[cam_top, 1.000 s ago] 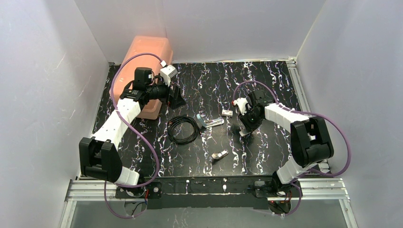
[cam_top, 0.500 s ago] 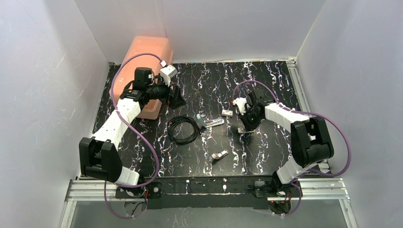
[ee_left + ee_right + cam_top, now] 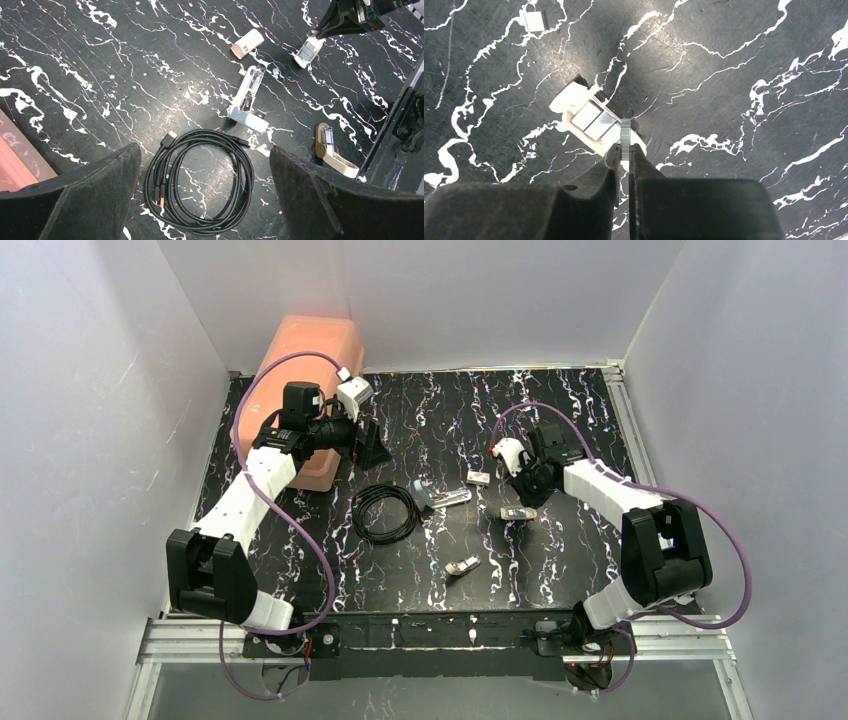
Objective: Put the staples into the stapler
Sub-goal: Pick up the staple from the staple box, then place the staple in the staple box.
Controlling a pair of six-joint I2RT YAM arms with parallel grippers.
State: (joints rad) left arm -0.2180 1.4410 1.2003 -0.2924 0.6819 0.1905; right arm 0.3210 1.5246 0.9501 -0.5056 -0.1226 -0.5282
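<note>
My right gripper (image 3: 625, 148) is shut on a thin silvery strip of staples (image 3: 625, 131), held edge-on just above the table. Under it lies a small tan sleeve (image 3: 594, 123) with more staples in it, also visible in the top view as the sleeve (image 3: 518, 513). The light-blue stapler (image 3: 440, 497) lies open to the left, its silver channel showing (image 3: 248, 97). My left gripper (image 3: 205, 195) hangs open high over the cable, far from the stapler, at the back left (image 3: 370, 445). The right gripper (image 3: 522, 480) sits just behind the sleeve.
A coiled black cable (image 3: 385, 513) lies left of the stapler. A small white block (image 3: 478, 478) sits behind it, and a tan metal-fitted piece (image 3: 462, 566) lies nearer the front. A pink box (image 3: 310, 350) stands at the back left. A small silvery bit (image 3: 533, 21) lies apart.
The right gripper closed on the staple strip and drew back from the sleeve, which now lies uncovered. The left arm has not moved.
</note>
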